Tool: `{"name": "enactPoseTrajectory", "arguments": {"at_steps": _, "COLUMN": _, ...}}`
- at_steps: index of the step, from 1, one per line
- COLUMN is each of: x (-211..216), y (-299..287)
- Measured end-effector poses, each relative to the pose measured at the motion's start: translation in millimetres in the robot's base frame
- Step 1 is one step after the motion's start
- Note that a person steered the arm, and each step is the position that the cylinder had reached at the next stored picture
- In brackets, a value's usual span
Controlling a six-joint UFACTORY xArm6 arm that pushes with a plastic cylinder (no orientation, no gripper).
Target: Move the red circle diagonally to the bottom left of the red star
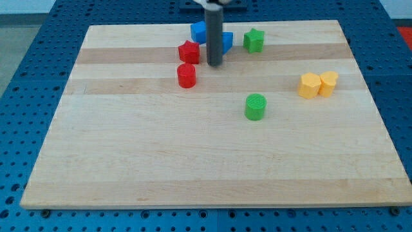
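The red circle point(186, 75) stands on the wooden board point(212, 161), just below the red star point(188, 51) and almost touching it. My tip point(214, 64) is down on the board to the right of both red blocks, a short gap from the red star. The rod rises from the tip to the view's top and covers part of the blue blocks behind it.
A blue block point(199, 31) and another blue block point(226, 41) sit behind the rod near the view's top. A green star point(253, 40) lies right of them. A green circle point(255, 106) stands mid-board. Two yellow blocks point(309, 85) point(328, 83) sit together at the right.
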State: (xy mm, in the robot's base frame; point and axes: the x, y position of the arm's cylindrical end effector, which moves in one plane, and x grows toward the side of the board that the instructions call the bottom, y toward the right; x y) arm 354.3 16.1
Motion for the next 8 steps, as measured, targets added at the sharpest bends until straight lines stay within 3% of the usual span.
{"name": "enactPoseTrajectory", "arguments": {"at_steps": 1, "x": 50.7, "y": 17.5}}
{"name": "enactPoseTrajectory", "arguments": {"at_steps": 3, "x": 51.3, "y": -55.9}}
{"name": "enactPoseTrajectory", "arguments": {"at_steps": 4, "x": 36.0, "y": -100.5}}
{"name": "enactPoseTrajectory", "arguments": {"at_steps": 6, "x": -26.3, "y": -115.9}}
{"name": "enactPoseTrajectory", "arguments": {"at_steps": 7, "x": 2.0, "y": -118.3}}
{"name": "enactPoseTrajectory", "arguments": {"at_steps": 8, "x": 83.2, "y": -136.6}}
